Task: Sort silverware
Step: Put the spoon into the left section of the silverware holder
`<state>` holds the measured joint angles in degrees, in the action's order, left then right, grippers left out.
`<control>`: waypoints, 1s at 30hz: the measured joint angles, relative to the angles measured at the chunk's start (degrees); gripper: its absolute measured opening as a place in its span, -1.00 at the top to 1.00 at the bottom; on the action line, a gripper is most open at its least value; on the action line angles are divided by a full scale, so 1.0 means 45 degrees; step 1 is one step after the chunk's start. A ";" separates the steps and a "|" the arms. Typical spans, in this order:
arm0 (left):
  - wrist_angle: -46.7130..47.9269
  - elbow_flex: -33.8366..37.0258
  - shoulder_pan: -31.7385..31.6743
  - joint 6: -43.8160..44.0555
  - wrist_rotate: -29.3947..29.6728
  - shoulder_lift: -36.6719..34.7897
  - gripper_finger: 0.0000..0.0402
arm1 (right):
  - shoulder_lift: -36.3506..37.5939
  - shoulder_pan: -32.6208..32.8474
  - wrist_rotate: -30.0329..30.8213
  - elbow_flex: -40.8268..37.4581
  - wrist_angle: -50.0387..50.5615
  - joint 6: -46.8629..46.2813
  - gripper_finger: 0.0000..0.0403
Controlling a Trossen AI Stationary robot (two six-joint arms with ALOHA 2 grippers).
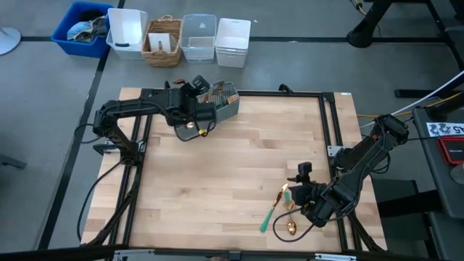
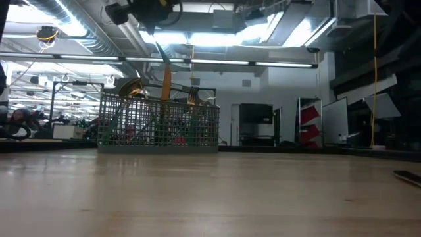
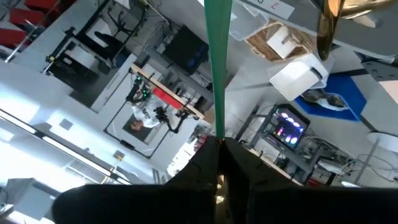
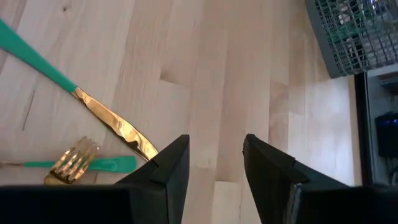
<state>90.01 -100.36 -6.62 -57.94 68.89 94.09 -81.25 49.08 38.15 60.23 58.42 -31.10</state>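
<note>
Left hand [image 1: 194, 125] clamps a teal-handled utensil [image 3: 217, 62] beside the caddy [image 1: 221, 100]; right hand [image 1: 301, 190], fingers apart, hovers over knife [image 4: 74, 90] and fork [image 4: 81, 162], well apart from the caddy.

Left gripper [image 1: 194, 123] raised at the far edge, fingers clamped — right gripper [image 4: 214, 163] low, fingers parted

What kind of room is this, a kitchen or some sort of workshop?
Probably a robotics lab or workshop, not a kitchen: exposed ceiling ducts, storage bins on a concrete floor, and a lit monitor among equipment racks.
</note>
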 joint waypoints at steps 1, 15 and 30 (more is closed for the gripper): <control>-0.0003 0.0000 0.0035 -0.0003 -0.0003 0.0001 1.00 | 0.0000 0.0000 0.0002 0.0000 0.0002 -0.0167 0.26; 0.0004 0.1306 0.0366 0.1477 -0.1179 -0.1098 1.00 | 0.0000 0.0005 0.0005 0.0000 0.0002 -0.1794 0.26; -0.0007 0.6288 0.0269 0.0879 -0.2067 -0.3731 1.00 | 0.0000 -0.0184 0.1439 0.0000 -0.0004 -0.1713 0.26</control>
<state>89.98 -72.06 -5.41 -53.98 59.59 77.30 -81.25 48.25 44.63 60.23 58.40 -38.81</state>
